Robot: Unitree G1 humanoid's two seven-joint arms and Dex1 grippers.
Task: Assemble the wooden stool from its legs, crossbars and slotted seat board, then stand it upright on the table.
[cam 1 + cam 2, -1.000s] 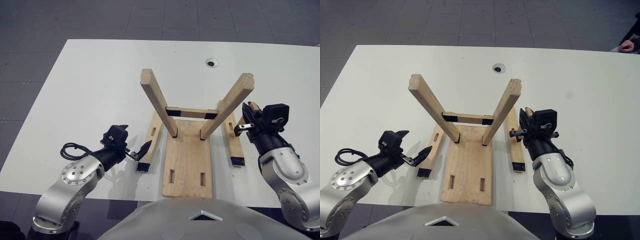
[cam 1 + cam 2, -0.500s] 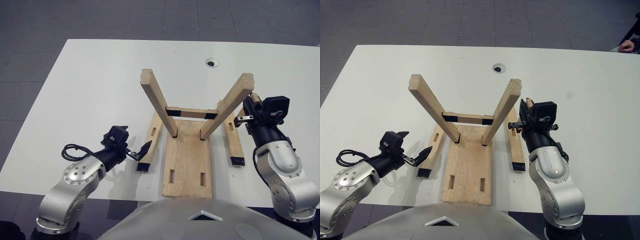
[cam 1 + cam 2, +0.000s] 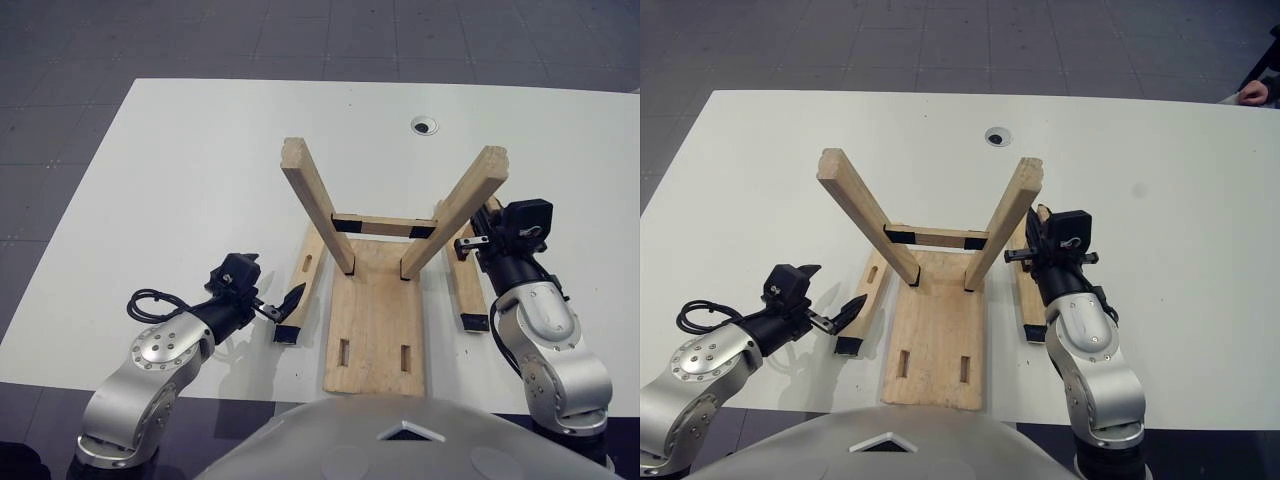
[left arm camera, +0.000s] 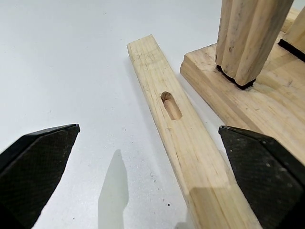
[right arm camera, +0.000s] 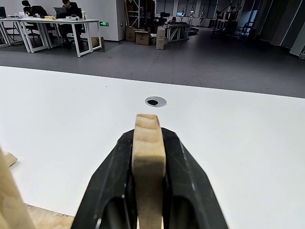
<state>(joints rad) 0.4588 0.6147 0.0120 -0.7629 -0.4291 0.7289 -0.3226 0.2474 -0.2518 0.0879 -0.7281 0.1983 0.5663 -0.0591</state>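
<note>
Where the white table [image 3: 180,170] comes nearest the robot, the slotted seat board [image 3: 375,330] lies flat. Its two near slots [image 3: 344,352] are open holes with nothing standing in them.

Just to the left of the board's near half, the left gripper [image 3: 272,280] sits low over the tabletop, its two black fingers [image 4: 38,157] spread wide. They stand on either side of the near, black-capped end of a loose leg [image 4: 181,138] without touching it. That leg lies flat beside the board's left edge and runs away from the robot, with one oblong mortise [image 4: 170,105] cut in its upper face.

On the board's right side, a second loose leg [image 3: 465,290] lies flat in the same way, just beside the board's edge, its black cap toward the robot.

Above the far part of this leg, the right gripper [image 5: 148,143] is clamped on a light wooden bar [image 5: 147,125]. The bar's rounded end pokes out past the fingertips, and it is held close to the right standing leg.

Farther on, the board's two far slots each hold a leg. The left one [image 3: 318,205] and the right one [image 3: 455,212] stand up from the board and lean apart toward their tops. A crossbar [image 3: 385,226] with dark ends joins them low down.

Beyond the stool parts, a small round cable hole [image 3: 424,125] sits in the tabletop.
</note>
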